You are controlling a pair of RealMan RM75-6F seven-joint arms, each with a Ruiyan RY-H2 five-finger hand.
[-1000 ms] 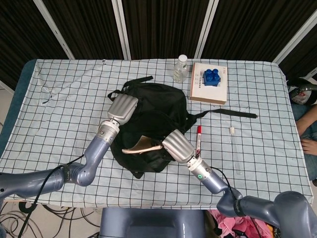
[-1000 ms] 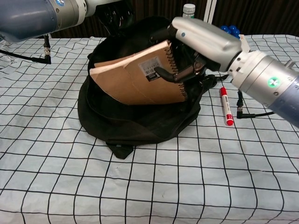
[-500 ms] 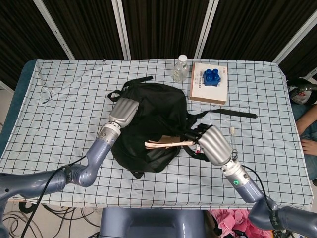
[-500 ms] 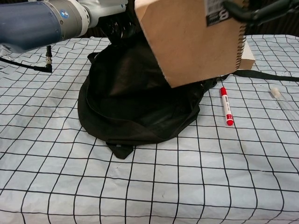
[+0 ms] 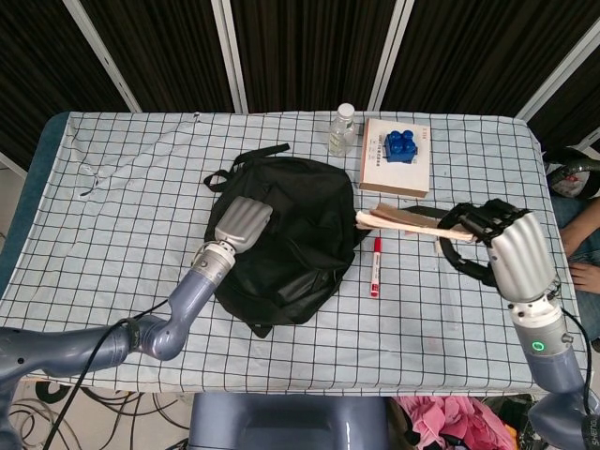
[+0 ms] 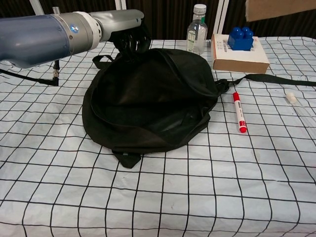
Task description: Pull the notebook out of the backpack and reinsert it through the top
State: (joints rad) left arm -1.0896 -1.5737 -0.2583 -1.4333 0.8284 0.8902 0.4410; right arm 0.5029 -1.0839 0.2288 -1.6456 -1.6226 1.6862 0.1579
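Right hand (image 5: 506,246) grips the tan spiral-bound notebook (image 5: 401,221) by its right end, dark fingers (image 5: 476,217) curled around it, and holds it edge-on in the air at about 3 o'clock of the black fabric backpack (image 5: 291,234), fully outside the bag; in the chest view only a brown corner of it shows at the top edge. Left hand (image 5: 242,225) holds up the backpack's upper flap at its 9 o'clock edge, dark fingers (image 6: 132,39) curled into the fabric near the strap; whether it pinches the cloth I cannot tell. The backpack lies held open, its upper flap raised, on the white black-grid tablecloth (image 5: 122,178), its mouth gaping wide on the near side, and nothing can be made out inside. At 3 o'clock of the bag, near it, lies a red marker with a white band (image 5: 376,266). At 1 o'clock stands a clear plastic bottle with a white cap (image 5: 342,130), and just beside it a flat cardboard box (image 5: 395,171) carrying a blue toy brick (image 5: 401,144) on top.
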